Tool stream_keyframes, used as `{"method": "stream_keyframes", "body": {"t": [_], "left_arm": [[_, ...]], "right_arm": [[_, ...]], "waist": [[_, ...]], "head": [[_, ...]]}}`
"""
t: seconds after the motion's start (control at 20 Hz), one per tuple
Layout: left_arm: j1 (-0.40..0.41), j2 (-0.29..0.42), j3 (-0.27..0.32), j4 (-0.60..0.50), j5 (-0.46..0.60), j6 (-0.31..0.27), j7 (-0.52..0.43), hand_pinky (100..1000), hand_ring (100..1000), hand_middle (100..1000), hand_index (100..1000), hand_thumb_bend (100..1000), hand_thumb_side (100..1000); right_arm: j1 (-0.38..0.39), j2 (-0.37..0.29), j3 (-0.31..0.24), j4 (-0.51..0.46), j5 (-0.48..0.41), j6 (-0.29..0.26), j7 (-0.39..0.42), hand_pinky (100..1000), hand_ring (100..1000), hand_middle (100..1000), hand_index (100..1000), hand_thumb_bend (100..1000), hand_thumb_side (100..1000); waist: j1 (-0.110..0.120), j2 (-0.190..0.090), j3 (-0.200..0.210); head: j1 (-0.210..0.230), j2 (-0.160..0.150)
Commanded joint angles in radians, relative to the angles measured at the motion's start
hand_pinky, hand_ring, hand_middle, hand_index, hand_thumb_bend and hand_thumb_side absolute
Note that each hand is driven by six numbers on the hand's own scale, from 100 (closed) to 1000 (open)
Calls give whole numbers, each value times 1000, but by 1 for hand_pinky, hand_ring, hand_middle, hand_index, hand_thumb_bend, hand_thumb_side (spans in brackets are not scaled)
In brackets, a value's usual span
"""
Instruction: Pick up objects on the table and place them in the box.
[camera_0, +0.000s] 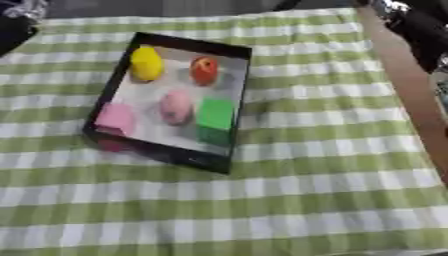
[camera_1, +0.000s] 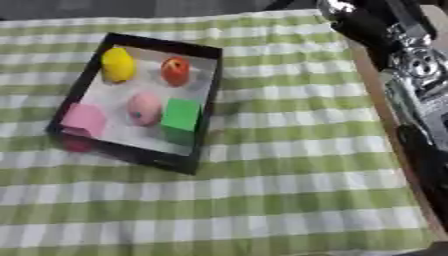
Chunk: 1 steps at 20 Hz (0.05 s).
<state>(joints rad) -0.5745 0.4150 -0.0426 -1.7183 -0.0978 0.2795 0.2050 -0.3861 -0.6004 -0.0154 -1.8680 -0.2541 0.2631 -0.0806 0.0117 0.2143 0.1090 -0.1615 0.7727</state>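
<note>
A green-and-white checked cloth covers the counter, running flat from the near edge right up to the far side. Down the right there's a strip of bare brown counter where the cloth stops. Beyond the far edge it's just dark grey background, nothing to make out there.

Over to the box now, black-walled with a pale floor, sitting left of centre on the cloth and turned a little askew. Five things inside it. At the far left, the yellow rounded object. Just beside it to the right, the orange-red rounded object. In the middle, nearer to us, the pink egg-shaped object. Right of that, against the box's right wall, the green block. And at the near left corner, the pink block, up against the left wall. The cloth around the box carries no loose objects.

The right arm, black with silver joints, comes in at the far right and runs down the right edge over the bare counter strip, well apart from the box. Its hand I can't pick out in the blur, so whether the fingers are spread or curled, I cannot tell. At the far left corner, a dark and silver piece of the left arm pokes in, also well away from the box, no hand visible on it
</note>
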Motion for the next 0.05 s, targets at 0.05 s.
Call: {"method": "stream_keyframes", "body": {"t": [0.05], "left_arm": [[45, 31, 64, -48, 112, -64, 137, 753, 692, 692, 772, 348, 493]], "right_arm": [[-7, -16, -14, -15, -6, -3, -8, 941, 780, 683, 749, 211, 387]], "waist": [[-18, -26, 3]], "head": [[-10, -3]]}}
